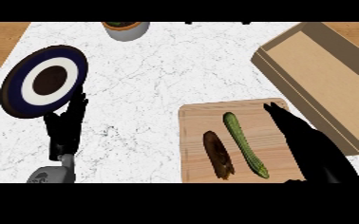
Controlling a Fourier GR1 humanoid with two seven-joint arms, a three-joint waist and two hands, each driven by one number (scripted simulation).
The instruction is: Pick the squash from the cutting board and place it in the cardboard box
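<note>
At the far left, a round plate (44, 82) with a dark blue rim, white ring and dark centre lay on the white marbled tabletop (161, 76). Just beneath it my left robot hand (65, 123) rested near the left edge, fingers straight and upward, released and holding nothing, its fingertips close to the plate's lower rim. Further up, at the top edge, stood a grey pot (127, 30), partly cut off from view.

Right of centre lay the wooden cutting board (203, 123). On it a dark brown, elongated item (218, 154) sat toward the lower left, and just beside it the squash (245, 144), long, thin and green, ran diagonally from upper left to lower right. The two were apart, not touching.

My right robot hand (298, 130) was over the board's right side, fingers extended and unclenched, near the squash but grasping nothing. At the far right sat the open cardboard box (308, 57), its near wall just beyond the board's upper right corner.
</note>
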